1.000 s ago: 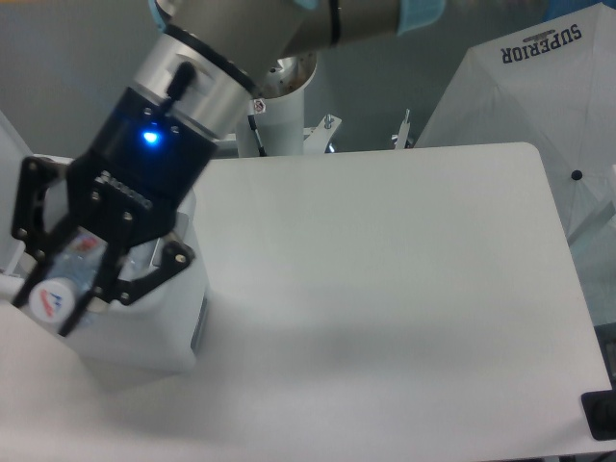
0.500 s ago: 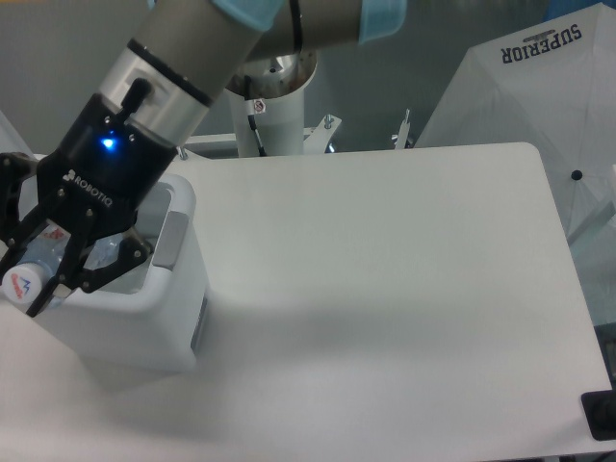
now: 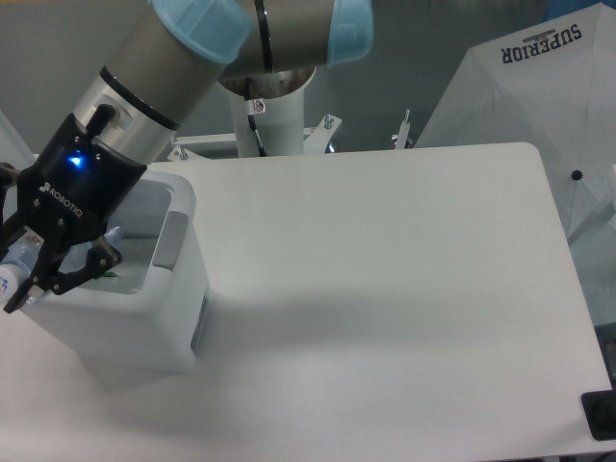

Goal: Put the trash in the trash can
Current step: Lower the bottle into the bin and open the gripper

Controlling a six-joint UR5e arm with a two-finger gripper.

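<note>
The trash can (image 3: 144,308) is a boxy white bin at the table's left, open at the top, with a grey latch tab (image 3: 170,241) on its right wall. My gripper (image 3: 38,281) hangs over the bin's left part, tilted down and to the left. It is shut on the crushed clear bottle (image 3: 13,266), which runs partly past the frame's left edge. A small green bit (image 3: 109,275) shows inside the bin behind the fingers; I cannot tell what it belongs to.
The white table (image 3: 385,269) stretches to the right of the bin. The arm's white pedestal (image 3: 268,115) stands at the back. A white umbrella marked SUPERIOR (image 3: 539,96) is off the right edge, and a black object (image 3: 601,414) sits at the bottom right corner.
The gripper has carried the bottle leftward and slightly down, from in front of the bin to its left side. The bin's opening and latch tab now show.
</note>
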